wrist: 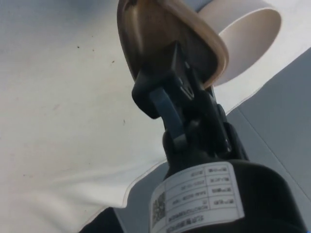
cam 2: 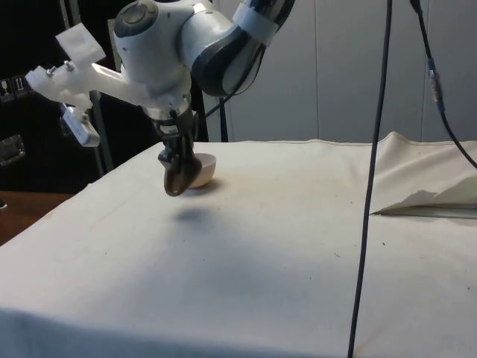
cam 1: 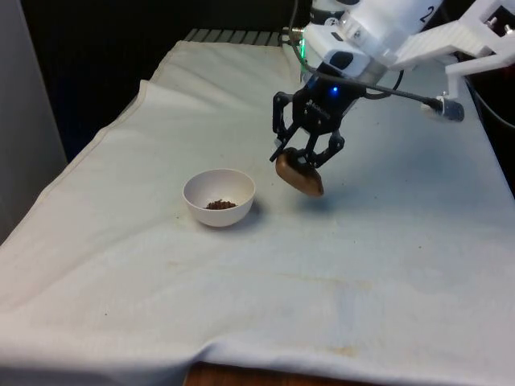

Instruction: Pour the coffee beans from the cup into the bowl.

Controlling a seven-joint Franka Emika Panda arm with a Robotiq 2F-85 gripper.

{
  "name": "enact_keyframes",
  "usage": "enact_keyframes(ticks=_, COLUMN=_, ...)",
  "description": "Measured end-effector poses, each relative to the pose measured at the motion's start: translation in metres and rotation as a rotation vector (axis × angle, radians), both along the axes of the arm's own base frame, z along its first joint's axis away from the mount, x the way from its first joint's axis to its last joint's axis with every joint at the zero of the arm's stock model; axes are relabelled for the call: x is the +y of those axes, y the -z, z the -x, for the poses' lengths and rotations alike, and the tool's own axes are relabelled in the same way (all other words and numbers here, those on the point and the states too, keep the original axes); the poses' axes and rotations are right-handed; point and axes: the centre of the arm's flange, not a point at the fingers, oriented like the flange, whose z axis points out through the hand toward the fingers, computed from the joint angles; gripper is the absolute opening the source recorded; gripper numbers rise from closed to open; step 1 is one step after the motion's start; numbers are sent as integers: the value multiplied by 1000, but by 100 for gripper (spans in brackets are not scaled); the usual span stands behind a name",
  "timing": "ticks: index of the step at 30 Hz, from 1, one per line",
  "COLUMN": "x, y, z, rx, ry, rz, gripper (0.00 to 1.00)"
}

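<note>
Looking from the table's near edge outward, we first cross a wide stretch of bare white cloth [cam 1: 338,297], then reach the small round white bowl [cam 1: 219,196] with a few dark coffee beans [cam 1: 220,204] lying in its bottom. Just beyond it, toward the front view's right, our black two-finger gripper [cam 1: 304,161] pinches the rim of the tan-brown wooden cup [cam 1: 300,176], held tilted above the cloth with its mouth angled up and away from the bowl. We judge the pour largely done, with open room on every side for setting the cup down.
</note>
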Motion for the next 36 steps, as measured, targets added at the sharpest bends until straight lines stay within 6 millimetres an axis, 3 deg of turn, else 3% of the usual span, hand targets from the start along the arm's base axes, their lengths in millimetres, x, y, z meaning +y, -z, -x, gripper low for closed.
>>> enact_keyframes(ticks=36, x=-27, y=11, z=-3, rx=14, ry=47, rz=-192, gripper=3)
